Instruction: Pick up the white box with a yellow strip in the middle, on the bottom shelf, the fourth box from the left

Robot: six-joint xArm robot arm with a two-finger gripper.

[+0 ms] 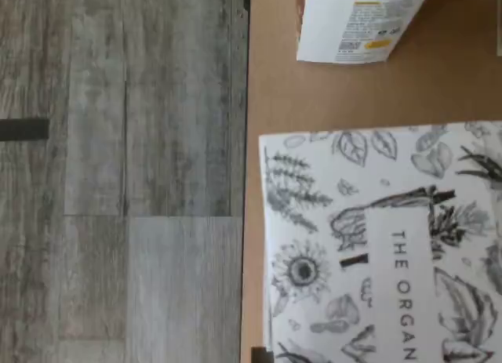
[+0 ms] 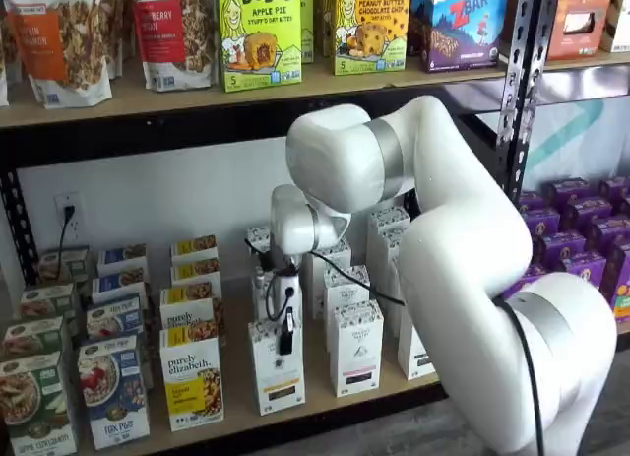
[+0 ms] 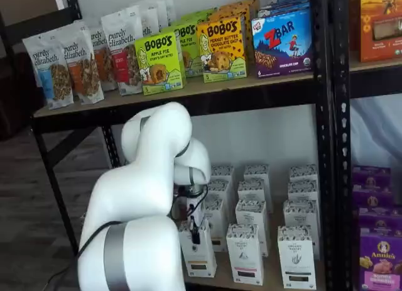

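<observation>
The white box stands at the front edge of the bottom shelf, low and just left of centre in a shelf view, with a yellow-tan strip and a dark label on its front. In the other shelf view the same box sits at the lower middle, partly behind the white arm.

The gripper hangs straight above the box, its black fingers pointing down at the box's top edge, with a cable looping beside them. In both shelf views the fingers overlap the box's patterned top, but whether they touch it is unclear. The gripper shows only as a narrow dark shape, so I cannot tell whether the fingers are apart or closed.

The wrist view shows a box top with grey leaf drawings, on the brown shelf board beside the grey floor.
</observation>
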